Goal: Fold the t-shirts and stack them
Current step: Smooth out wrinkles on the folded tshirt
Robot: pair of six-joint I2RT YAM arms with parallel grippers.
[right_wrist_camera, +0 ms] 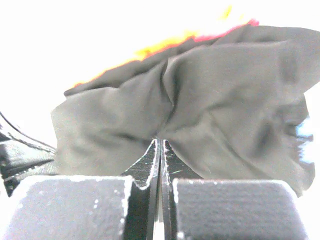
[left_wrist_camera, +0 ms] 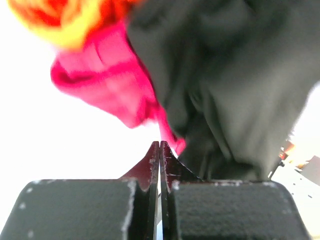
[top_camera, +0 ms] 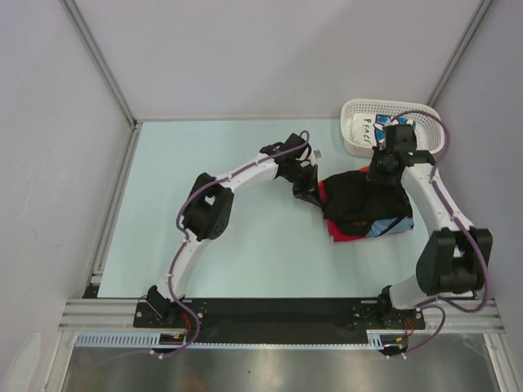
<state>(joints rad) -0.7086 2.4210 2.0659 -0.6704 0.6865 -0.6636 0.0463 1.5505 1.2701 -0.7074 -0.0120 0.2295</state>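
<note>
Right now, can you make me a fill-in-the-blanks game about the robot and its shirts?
1. The top t-shirt in the pile is ___.
2. The lower t-shirt peeking out beneath it is ___.
3. The white basket stands nearer the ___ arm.
4. The left gripper and the right gripper are both ___.

Missing words: black; red; right; shut.

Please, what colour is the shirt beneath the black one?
Red soft cloth t-shirt, clearest in left wrist view.
</note>
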